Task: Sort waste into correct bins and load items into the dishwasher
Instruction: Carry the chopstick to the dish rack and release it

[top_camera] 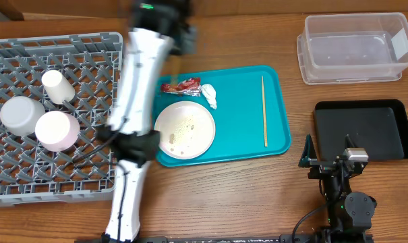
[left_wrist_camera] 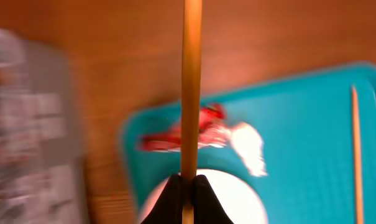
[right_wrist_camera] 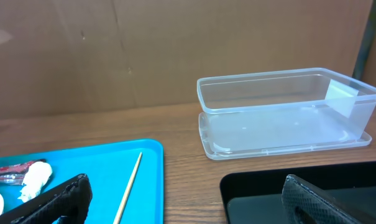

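Right, left end effector (left_wrist_camera: 189,186) is pinching a chopstick (left_wrist_camera: 190,87); prob. bound for the rack (top_camera: 28,44), so carry it slow & level. Right end effector (right_wrist_camera: 188,202) is spread, idle.

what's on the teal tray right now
A white plate with rice scraps, a red wrapper, a white tissue wad and one chopstick. The left arm hangs over the left edge of the teal tray, hiding whatever lies beneath it.

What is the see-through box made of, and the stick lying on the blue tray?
The see-through box looks like clear, shiny plastic: you can see right through its walls. The stick on the blue tray looks like pale, bare wood, perhaps bamboo: tan, dull, no shine.
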